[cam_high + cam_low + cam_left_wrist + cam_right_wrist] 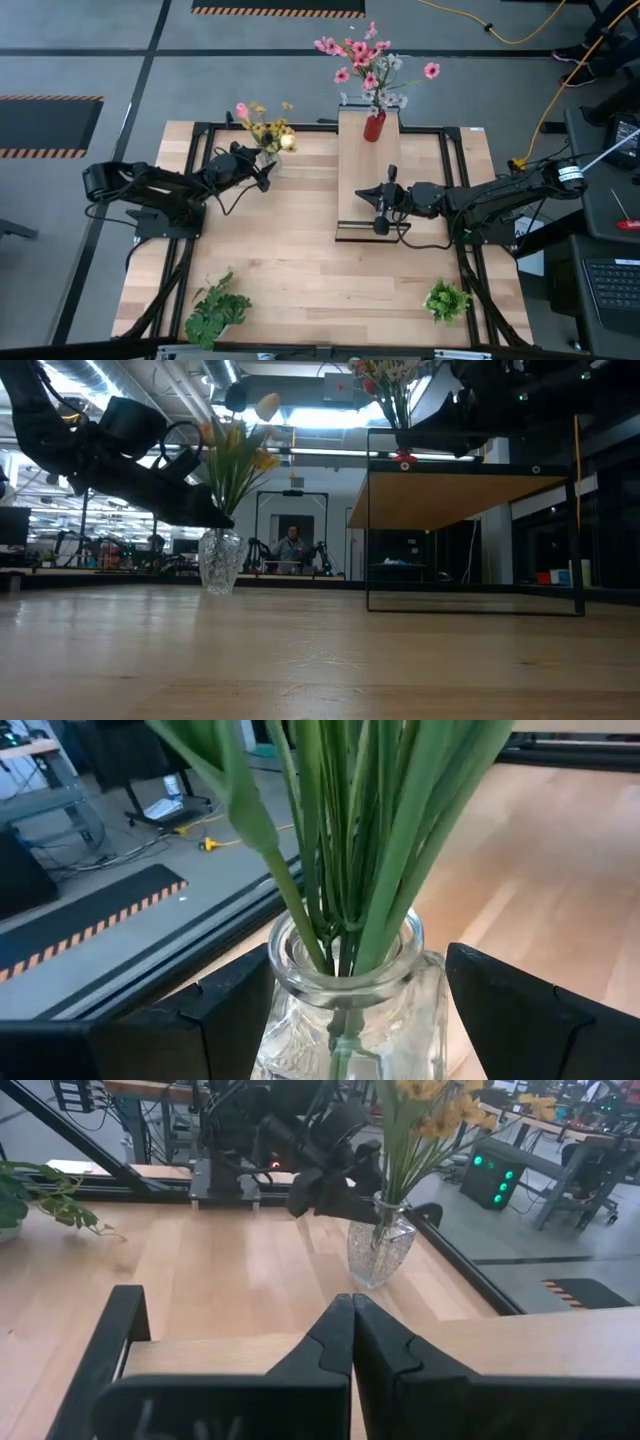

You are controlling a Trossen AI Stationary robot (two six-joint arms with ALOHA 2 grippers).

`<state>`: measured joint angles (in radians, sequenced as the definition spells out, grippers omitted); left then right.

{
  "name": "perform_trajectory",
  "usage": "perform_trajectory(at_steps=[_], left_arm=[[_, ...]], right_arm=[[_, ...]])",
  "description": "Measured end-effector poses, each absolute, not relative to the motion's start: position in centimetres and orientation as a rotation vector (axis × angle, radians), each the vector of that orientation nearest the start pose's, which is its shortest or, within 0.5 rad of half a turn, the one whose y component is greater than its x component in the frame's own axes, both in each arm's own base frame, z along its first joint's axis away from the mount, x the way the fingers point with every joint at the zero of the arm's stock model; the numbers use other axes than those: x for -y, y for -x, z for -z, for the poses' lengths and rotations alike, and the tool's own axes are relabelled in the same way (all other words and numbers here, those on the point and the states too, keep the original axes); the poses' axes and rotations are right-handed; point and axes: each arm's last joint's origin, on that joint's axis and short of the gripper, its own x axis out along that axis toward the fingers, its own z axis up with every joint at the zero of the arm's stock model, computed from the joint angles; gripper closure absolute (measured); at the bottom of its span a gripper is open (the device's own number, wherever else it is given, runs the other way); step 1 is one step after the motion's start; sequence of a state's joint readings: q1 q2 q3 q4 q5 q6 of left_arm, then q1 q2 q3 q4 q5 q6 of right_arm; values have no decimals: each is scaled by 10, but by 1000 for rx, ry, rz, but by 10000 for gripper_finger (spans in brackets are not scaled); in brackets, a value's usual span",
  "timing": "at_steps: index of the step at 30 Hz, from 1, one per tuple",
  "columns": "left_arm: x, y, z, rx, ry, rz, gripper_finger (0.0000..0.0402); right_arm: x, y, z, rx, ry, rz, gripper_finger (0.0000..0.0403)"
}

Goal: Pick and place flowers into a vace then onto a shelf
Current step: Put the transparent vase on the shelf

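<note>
The left end effector (340, 1020) is standing released, its 2 fingers flanking the vace (268, 160) of flowers (266, 128) at the desk's (290, 260) far edge. The right end effector (352, 1342) is resting clenched and empty over the shelf (365, 175). Closing high could be risking tipping the top-heavy vace. No readable writing is showing.
</note>
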<state>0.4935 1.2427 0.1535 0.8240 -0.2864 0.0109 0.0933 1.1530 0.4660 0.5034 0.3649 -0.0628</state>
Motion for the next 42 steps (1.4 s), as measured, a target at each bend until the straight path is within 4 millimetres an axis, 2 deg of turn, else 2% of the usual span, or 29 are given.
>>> perform_trajectory(at_steps=[6, 20, 29, 33, 42], left_arm=[[-103, -165, -137, -288, 30, -700, 119], [-114, -160, -137, -291, -18, -708, 119], [-114, -161, -139, -279, -30, -690, 121], [-114, -161, -138, -284, -25, -695, 145], [-114, -160, -138, -285, 4, -722, 246]], right_arm=[[-11, -234, -218, -190, 106, 265, 398], [-11, -233, -218, -191, 106, 265, 398], [-11, -233, -218, -191, 107, 265, 398], [-11, -233, -218, -192, 107, 265, 398], [-11, -233, -218, -191, 107, 265, 398]])
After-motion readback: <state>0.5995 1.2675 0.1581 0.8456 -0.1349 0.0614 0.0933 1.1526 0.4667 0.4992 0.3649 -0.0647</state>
